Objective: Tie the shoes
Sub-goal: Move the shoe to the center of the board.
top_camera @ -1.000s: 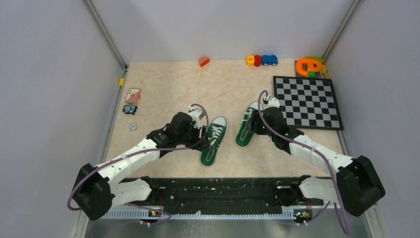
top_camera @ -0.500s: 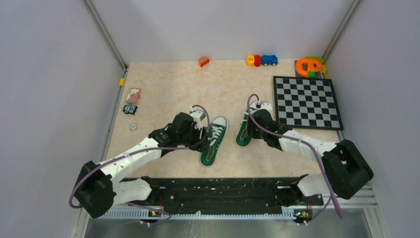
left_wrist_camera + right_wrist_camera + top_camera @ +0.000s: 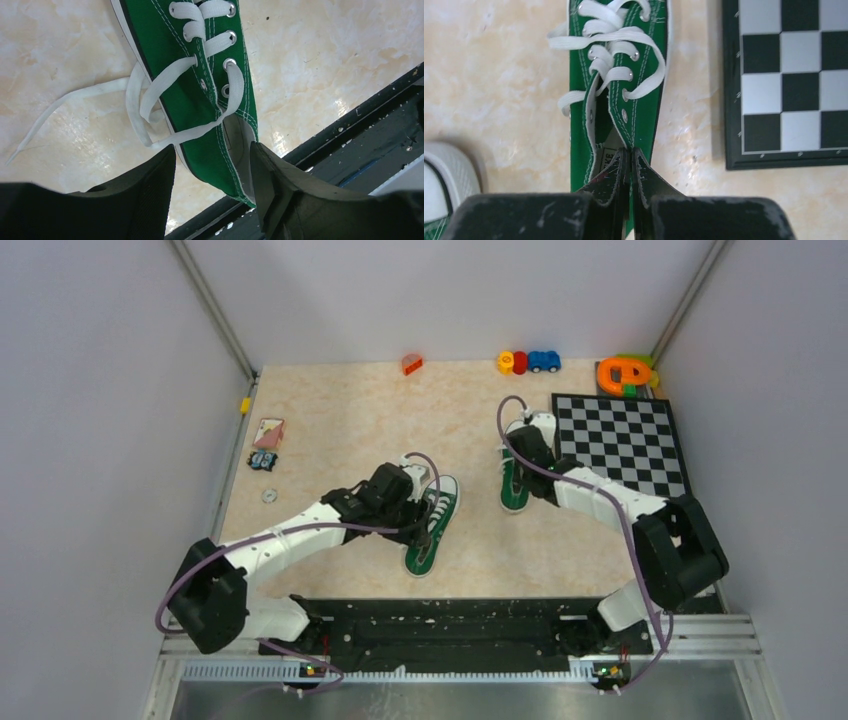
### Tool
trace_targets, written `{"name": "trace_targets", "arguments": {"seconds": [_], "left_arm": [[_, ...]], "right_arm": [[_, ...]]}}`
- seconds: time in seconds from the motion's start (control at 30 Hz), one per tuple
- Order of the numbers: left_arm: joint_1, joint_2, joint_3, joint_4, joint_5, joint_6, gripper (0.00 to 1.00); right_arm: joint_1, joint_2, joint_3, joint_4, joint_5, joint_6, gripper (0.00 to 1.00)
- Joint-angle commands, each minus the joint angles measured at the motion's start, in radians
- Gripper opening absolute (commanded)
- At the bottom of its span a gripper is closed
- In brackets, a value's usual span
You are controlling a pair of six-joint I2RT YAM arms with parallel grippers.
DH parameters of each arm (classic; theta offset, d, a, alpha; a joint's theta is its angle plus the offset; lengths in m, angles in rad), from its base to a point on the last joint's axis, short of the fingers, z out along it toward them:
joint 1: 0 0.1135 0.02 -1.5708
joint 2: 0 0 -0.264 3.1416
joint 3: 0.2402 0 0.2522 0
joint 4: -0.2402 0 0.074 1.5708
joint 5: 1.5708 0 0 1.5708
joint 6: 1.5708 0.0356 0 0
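Both shoes are green sneakers with white laces. The left shoe (image 3: 425,550) lies on the table, its heel (image 3: 215,150) between the fingers of my left gripper (image 3: 212,172). That gripper is open, with a gap showing on the left side. The shoe's loose laces (image 3: 100,92) trail onto the table at its left. The right shoe (image 3: 514,495) lies next to the chessboard. My right gripper (image 3: 626,152) is shut on the canvas rim of its heel opening (image 3: 644,115). Its laces (image 3: 624,45) are untied. In the top view the left gripper (image 3: 418,508) and right gripper (image 3: 522,462) each hang over their own shoe.
A chessboard (image 3: 620,445) lies just right of the right shoe. Small toys (image 3: 528,362) and an orange toy (image 3: 625,373) stand along the back wall. A card (image 3: 268,432) and a washer (image 3: 269,496) lie at the left. The black rail (image 3: 360,140) runs along the near edge.
My right gripper has shut on the right shoe's heel rim, and the shoe has shifted farther back and turned straighter. My left gripper has stayed over the left shoe's heel.
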Motion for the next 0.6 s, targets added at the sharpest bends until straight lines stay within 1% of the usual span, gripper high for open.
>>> {"name": "trace_targets", "arguments": {"seconds": [0.0,0.17,0.3,0.33,0.37,0.4,0.43,0.47,0.57], "left_arm": [[-0.011,0.031,0.04,-0.037,-0.054,-0.021,0.6],[-0.011,0.076,0.065,-0.007,-0.071,-0.037,0.6],[-0.011,0.118,0.086,0.021,-0.068,-0.035,0.59],[-0.011,0.13,0.089,0.026,-0.068,-0.033,0.59],[-0.011,0.141,0.096,0.031,-0.068,-0.032,0.59],[-0.011,0.152,0.1,0.034,-0.065,-0.032,0.59],[-0.011,0.163,0.102,0.037,-0.061,-0.031,0.59],[-0.011,0.173,0.105,0.041,-0.057,-0.031,0.59],[-0.011,0.197,0.11,0.042,-0.075,-0.032,0.58]], "right_arm": [[-0.057,0.043,0.143,0.065,0.02,-0.12,0.0],[-0.131,0.144,0.327,0.066,-0.046,-0.187,0.0],[-0.138,0.18,0.406,0.08,-0.073,-0.253,0.0],[-0.139,0.187,0.423,0.064,-0.092,-0.255,0.14],[-0.139,0.191,0.435,0.047,-0.114,-0.257,0.3],[-0.138,0.188,0.438,0.033,-0.141,-0.257,0.38],[-0.138,0.178,0.433,0.025,-0.162,-0.256,0.44],[-0.136,0.159,0.419,0.02,-0.184,-0.255,0.48],[-0.117,0.047,0.324,0.03,-0.239,-0.231,0.52]]}}
